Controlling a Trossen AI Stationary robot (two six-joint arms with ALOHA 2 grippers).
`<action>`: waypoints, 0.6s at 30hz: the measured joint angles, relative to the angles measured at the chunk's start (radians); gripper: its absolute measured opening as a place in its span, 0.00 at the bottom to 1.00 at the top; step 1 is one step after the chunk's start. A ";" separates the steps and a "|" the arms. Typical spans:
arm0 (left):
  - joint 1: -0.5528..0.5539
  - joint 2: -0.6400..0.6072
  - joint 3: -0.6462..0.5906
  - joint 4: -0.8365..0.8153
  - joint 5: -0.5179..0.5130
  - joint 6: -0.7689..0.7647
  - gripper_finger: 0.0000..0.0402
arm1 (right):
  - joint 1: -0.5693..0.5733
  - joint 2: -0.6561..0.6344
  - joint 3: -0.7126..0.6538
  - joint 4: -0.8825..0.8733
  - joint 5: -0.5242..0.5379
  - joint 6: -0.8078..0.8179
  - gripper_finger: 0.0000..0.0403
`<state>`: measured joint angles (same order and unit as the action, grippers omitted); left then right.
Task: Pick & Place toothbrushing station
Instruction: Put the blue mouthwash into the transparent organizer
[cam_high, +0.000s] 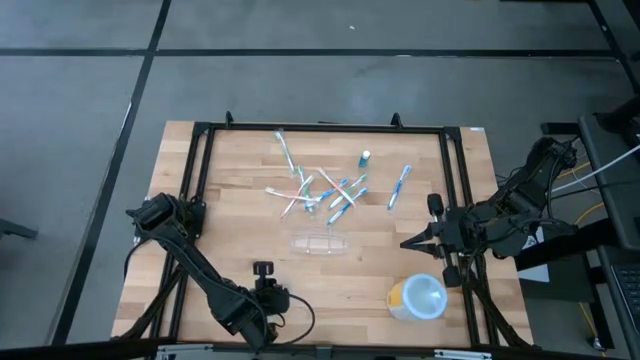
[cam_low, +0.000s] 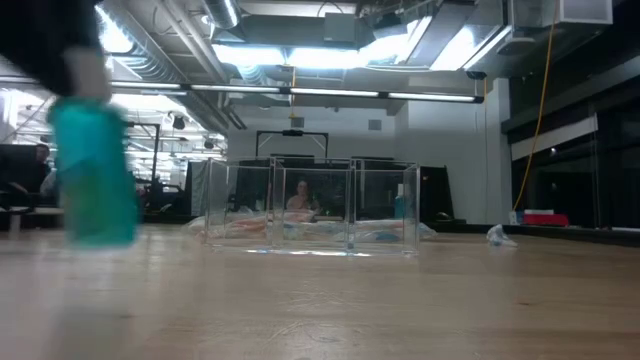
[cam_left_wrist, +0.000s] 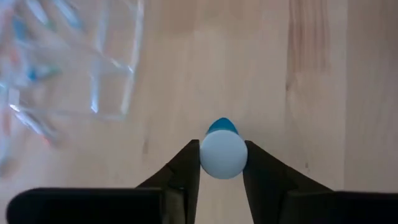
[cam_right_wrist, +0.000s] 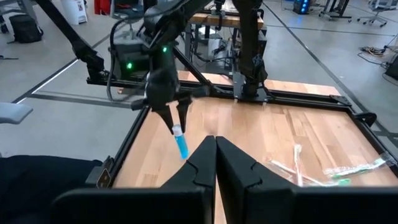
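The clear plastic holder (cam_high: 320, 243) stands on its base at the table's middle; it also shows in the low view (cam_low: 312, 215) and the left wrist view (cam_left_wrist: 68, 68). My left gripper (cam_high: 262, 270) is near the front edge, left of the holder, shut on a small blue tube with a white cap (cam_right_wrist: 181, 144). The tube shows large and blurred in the low view (cam_low: 95, 170). My right gripper (cam_high: 404, 243) is shut and empty, right of the holder; its closed fingers show in its own wrist view (cam_right_wrist: 215, 142). My left gripper pinches the tube's white cap end (cam_left_wrist: 222, 155) between its two fingers. The fingers (cam_right_wrist: 166, 113) point down from above. The tube's blue body (cam_right_wrist: 182, 149) hangs below them, nearly upright and seemingly clear of the table.
Several toothbrushes (cam_high: 320, 188) lie scattered beyond the holder, one more (cam_high: 400, 186) to the right, with a small tube (cam_high: 366, 158) standing at the far side. A round white and yellow container (cam_high: 418, 298) sits front right. Black frame rails (cam_high: 195, 200) border the table.
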<state>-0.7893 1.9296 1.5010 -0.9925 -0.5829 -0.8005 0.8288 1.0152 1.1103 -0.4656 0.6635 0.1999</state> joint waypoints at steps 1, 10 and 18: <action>0.001 -0.009 0.008 0.000 -0.026 0.006 0.22 | 0.000 0.002 0.000 0.000 -0.001 0.003 0.03; 0.040 -0.190 0.036 0.058 -0.317 0.079 0.22 | 0.000 0.036 0.000 0.000 -0.001 0.005 0.03; 0.304 -0.298 0.036 0.058 -0.070 0.143 0.22 | 0.031 0.037 0.000 0.000 0.008 -0.025 0.03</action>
<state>-0.4849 1.6319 1.5368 -0.9341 -0.6528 -0.6574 0.8596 1.0526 1.1103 -0.4652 0.6716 0.1753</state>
